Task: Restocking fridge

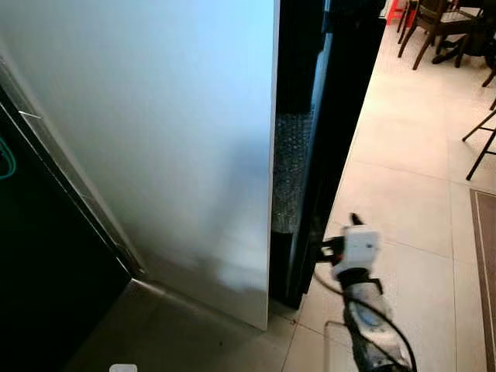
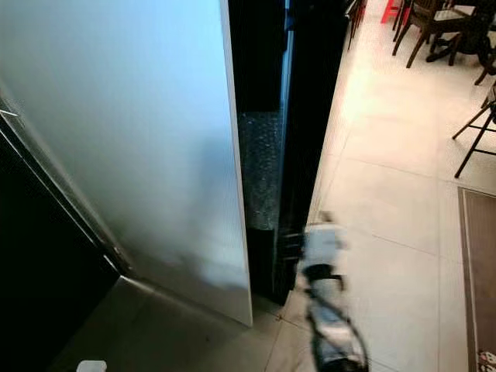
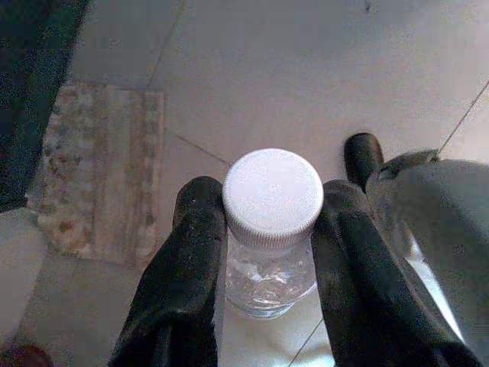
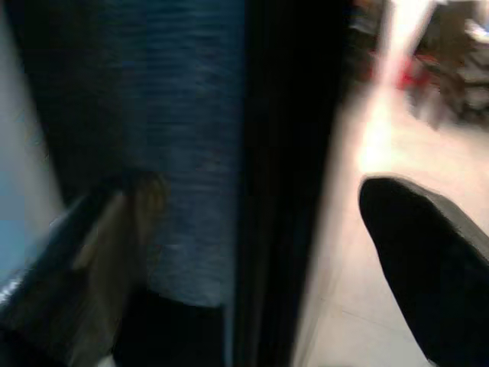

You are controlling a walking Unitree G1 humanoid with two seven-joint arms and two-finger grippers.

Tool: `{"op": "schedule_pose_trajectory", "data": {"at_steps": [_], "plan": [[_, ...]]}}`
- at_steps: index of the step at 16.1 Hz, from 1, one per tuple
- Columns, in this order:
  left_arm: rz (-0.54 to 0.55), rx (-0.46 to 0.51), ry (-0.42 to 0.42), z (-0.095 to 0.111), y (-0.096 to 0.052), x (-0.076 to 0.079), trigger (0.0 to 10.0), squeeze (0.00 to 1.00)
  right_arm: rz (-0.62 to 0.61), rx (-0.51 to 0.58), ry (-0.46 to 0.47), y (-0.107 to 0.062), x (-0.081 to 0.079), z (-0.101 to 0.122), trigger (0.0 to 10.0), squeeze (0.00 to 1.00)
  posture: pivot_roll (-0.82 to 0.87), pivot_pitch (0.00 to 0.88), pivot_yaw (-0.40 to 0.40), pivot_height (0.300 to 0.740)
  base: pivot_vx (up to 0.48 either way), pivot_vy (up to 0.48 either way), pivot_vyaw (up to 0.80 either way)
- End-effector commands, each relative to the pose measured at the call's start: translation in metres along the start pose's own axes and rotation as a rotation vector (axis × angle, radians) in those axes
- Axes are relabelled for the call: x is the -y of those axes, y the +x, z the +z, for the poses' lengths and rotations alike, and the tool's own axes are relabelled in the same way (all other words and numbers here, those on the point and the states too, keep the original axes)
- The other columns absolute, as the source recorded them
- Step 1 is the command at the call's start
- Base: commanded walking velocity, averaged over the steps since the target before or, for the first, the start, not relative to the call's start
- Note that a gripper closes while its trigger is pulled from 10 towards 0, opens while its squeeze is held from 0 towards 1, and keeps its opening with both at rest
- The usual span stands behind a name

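A tall white fridge panel [image 1: 155, 139] stands with its broad face in view ahead of me, with a dark door [image 1: 341, 93] ajar just to its right. In the gap between them a textured, bubbly surface [image 1: 291, 170] shows. My right gripper [image 1: 324, 249] reaches low to the dark door's edge. In the right wrist view that gripper [image 4: 260, 222] is open, one finger on each side of the dark edge. My left gripper [image 3: 271, 202] is shut on a clear bottle [image 3: 267, 283] with a white screw cap [image 3: 273, 195], held above the tiled floor.
Wooden chairs [image 1: 442, 23] and thin black stool legs [image 1: 480, 147] stand at the far right on the pale tiled floor [image 1: 403, 194]. A dark mat [image 1: 486, 263] lies at the right edge. A dark unit [image 1: 39, 256] stands to my left. A patterned rug [image 3: 99, 168] lies off to one side of the bottle.
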State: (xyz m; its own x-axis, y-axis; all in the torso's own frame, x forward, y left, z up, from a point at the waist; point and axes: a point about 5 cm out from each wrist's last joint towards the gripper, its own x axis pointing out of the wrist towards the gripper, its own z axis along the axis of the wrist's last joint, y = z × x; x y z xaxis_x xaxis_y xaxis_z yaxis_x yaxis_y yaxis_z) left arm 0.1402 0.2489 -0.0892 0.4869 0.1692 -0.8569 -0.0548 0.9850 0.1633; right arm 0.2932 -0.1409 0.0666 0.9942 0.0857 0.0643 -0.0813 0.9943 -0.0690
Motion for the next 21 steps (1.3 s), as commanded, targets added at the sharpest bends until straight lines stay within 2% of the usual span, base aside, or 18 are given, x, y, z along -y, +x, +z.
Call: {"op": "schedule_pose_trajectory", "data": {"at_steps": [1,3,5,8,11,15,21], "plan": [[-0.003,-0.016,-0.011,-0.007,-0.001,-0.001,10.0,0.00,-0.025,0.013,-0.027,0.000,0.002,0.005,10.0,0.00,-0.20,0.000,0.052,0.740,0.000,0.000,0.00],[-0.008,-0.011,-0.020,-0.006,-0.001,0.000,10.0,0.00,-0.078,0.022,-0.017,-0.002,0.006,0.013,10.0,0.00,-0.20,0.000,0.050,0.740,0.000,0.000,0.00],[-0.002,-0.006,-0.036,-0.005,-0.001,0.000,10.0,0.00,-0.123,0.028,-0.081,-0.011,0.008,0.025,10.0,0.00,-0.20,0.000,0.037,0.740,0.000,0.000,0.00],[0.001,-0.002,-0.060,-0.005,-0.001,0.003,10.0,0.00,-0.189,0.028,-0.091,-0.017,0.016,0.031,10.0,0.00,-0.21,0.000,0.020,0.740,0.000,0.000,0.00],[-0.009,-0.009,-0.074,-0.010,-0.001,0.009,10.0,0.00,-0.205,0.016,-0.113,-0.017,0.023,0.035,10.0,0.00,-0.21,0.000,0.003,0.740,0.000,0.000,0.00],[-0.010,-0.017,-0.084,-0.013,-0.002,0.011,10.0,0.00,-0.219,-0.013,-0.108,-0.019,0.022,0.039,10.0,0.00,-0.21,0.000,0.000,0.740,0.000,0.000,0.00],[-0.013,-0.017,-0.072,-0.013,-0.002,0.009,10.0,0.00,-0.233,-0.052,-0.081,-0.018,0.023,0.034,10.0,0.00,-0.22,0.000,0.008,0.740,0.000,0.000,0.00]]}}
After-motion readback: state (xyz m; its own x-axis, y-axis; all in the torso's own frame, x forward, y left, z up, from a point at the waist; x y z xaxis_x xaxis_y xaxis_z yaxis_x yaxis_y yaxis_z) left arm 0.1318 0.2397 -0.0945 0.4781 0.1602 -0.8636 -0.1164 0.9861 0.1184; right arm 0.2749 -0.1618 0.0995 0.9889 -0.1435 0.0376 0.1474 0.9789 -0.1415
